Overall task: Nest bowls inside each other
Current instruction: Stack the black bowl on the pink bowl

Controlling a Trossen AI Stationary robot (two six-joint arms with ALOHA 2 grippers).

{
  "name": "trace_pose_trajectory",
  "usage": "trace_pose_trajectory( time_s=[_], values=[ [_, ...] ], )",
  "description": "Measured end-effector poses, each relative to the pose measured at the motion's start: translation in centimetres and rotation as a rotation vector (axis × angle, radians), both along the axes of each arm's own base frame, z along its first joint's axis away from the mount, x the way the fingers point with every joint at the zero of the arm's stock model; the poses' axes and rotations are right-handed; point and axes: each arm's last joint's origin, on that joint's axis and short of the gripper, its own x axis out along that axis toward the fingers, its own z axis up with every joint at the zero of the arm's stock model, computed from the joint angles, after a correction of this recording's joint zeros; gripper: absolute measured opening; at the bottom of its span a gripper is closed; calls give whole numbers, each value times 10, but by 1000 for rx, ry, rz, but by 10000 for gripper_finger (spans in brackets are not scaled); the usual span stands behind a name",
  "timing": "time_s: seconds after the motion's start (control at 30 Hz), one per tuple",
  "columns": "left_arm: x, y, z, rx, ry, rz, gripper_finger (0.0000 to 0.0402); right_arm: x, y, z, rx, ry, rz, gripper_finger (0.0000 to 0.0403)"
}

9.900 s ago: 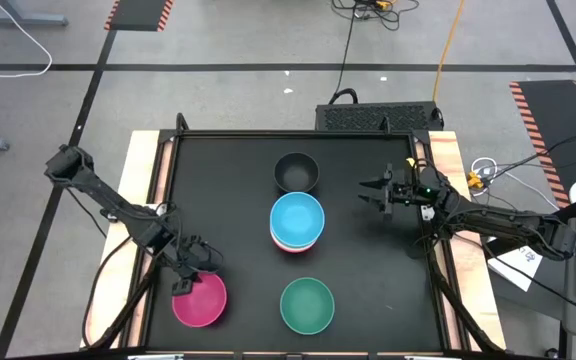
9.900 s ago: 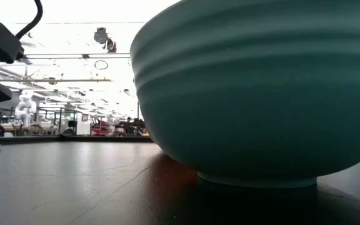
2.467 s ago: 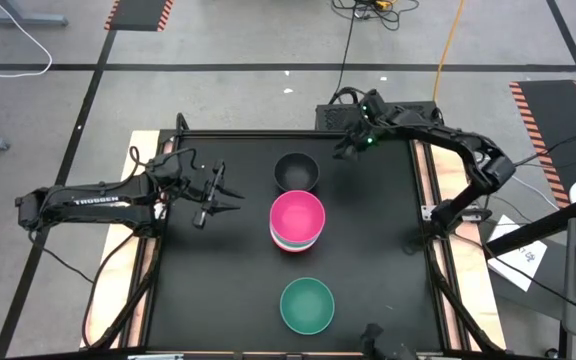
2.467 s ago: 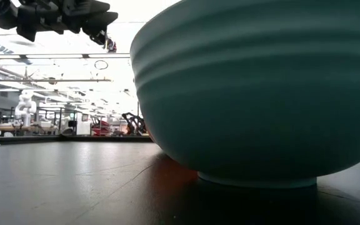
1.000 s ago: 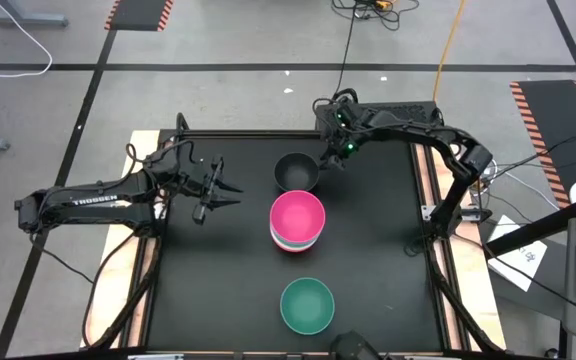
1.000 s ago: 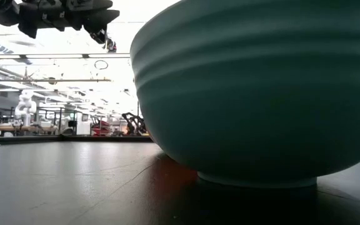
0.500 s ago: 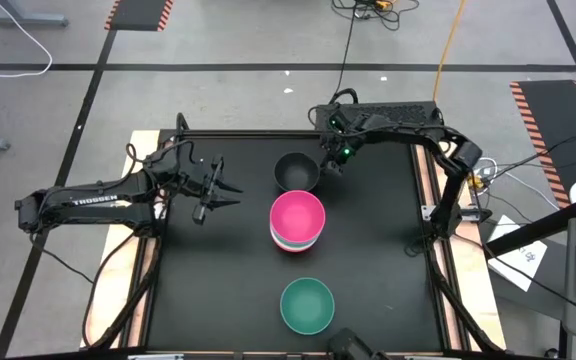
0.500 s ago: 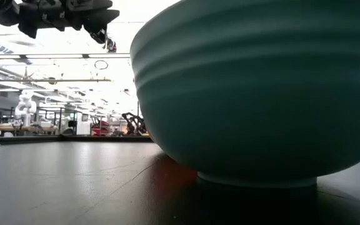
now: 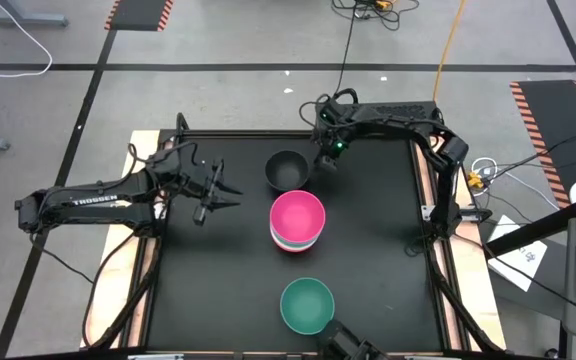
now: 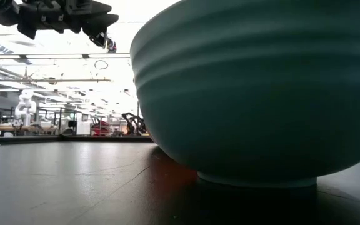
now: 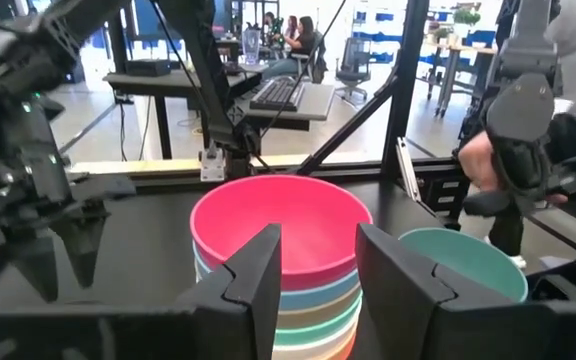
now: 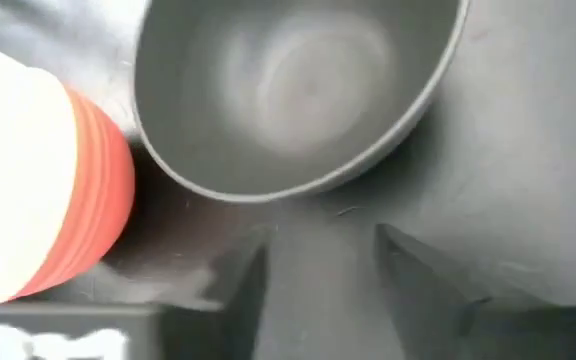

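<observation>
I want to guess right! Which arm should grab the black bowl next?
Probably the right. Its hand is open right beside the black bowl, while the left hand waits farther off.

A magenta bowl (image 9: 297,216) tops a striped stack, apparently blue, teal and orange below; others are black (image 9: 286,171) and teal (image 9: 306,305).

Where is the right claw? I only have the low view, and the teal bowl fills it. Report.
Observer: High view: the right claw is at the right rim of the black bowl.
Operator: Tell me if it's gripping.
Observer: No. Right wrist view shows its fingers apart, the bowl ahead of them, not between.
Operator: Give me the left claw.
Observer: The left claw hovers open, left of the magenta bowl topping the stack.
</observation>
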Motion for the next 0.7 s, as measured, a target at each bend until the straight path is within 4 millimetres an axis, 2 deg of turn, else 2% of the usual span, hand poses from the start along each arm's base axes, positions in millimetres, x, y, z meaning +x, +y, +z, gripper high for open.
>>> trace_pose_trajectory(
  time_s=[0.07, 0.13, 0.2, 0.4, 0.57, 0.7],
  values=[
    [0, 0, -1, 0, 14, -1, 134, 1, -1, 4, -17, -11, 16, 122],
    [0, 0, -3, -2, 24, -1, 134, 1, -1, 7, -32, -23, 25, 47],
    [0, 0, -3, -6, 34, -1, 134, 1, -2, 10, -53, -37, 30, 15],
    [0, -3, -7, -14, 65, -20, 134, 0, -1, 23, -106, -48, 0, 1],
    [-2, -7, -7, -2, 74, -39, 134, -4, 3, 51, -167, -108, -23, 0],
    [-12, -11, -5, 0, 89, -41, 134, -10, 8, 77, -206, -177, -43, 0]
  ],
)
